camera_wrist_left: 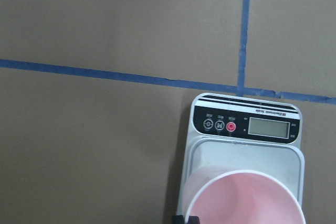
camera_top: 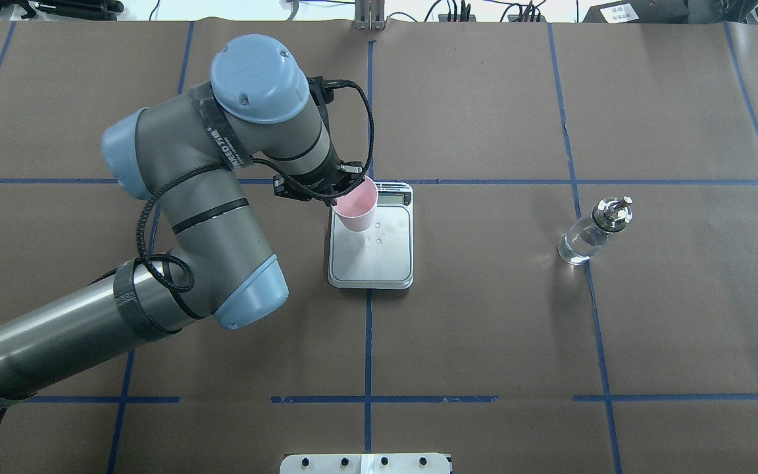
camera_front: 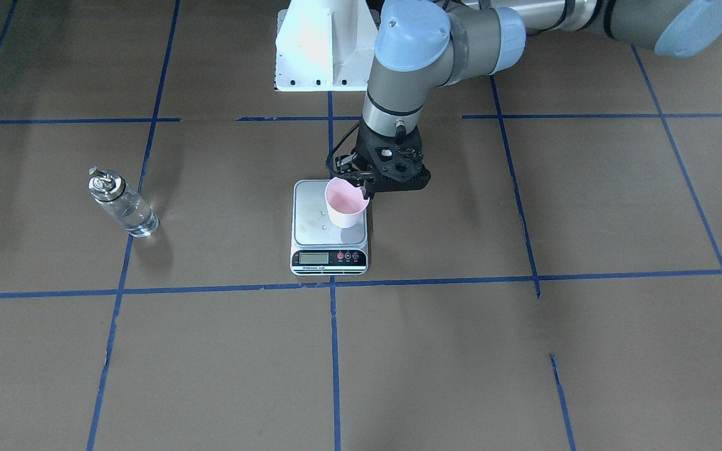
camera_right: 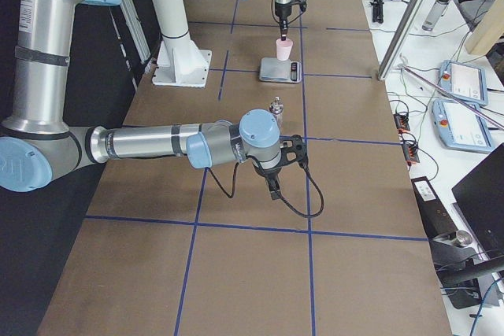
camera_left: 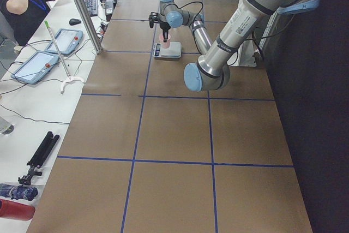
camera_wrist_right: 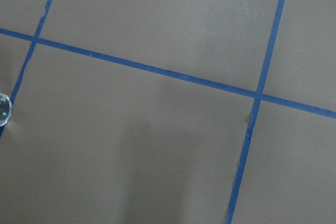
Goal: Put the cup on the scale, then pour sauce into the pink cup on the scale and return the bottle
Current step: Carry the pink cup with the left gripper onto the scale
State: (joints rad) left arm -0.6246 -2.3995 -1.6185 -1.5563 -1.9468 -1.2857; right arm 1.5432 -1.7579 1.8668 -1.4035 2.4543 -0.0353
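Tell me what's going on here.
The left claw grips the pink cup by its rim over the scale; whether the cup touches the plate is unclear. The bottle of clear liquid stands untouched off to the robot's right. The right claw hangs above the table, near the bottle.

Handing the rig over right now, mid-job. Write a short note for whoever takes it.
Left end effector: shut on the cup at its rim, over the scale plate. Whether the cup has touched down is unclear.
Right end effector: nothing seen in it; open or shut cannot be told.
Bottle: upright on the robot's right, sauce inside, no end effector on it.
Done: cup brought to scale.
Left: release cup, pour, return bottle.
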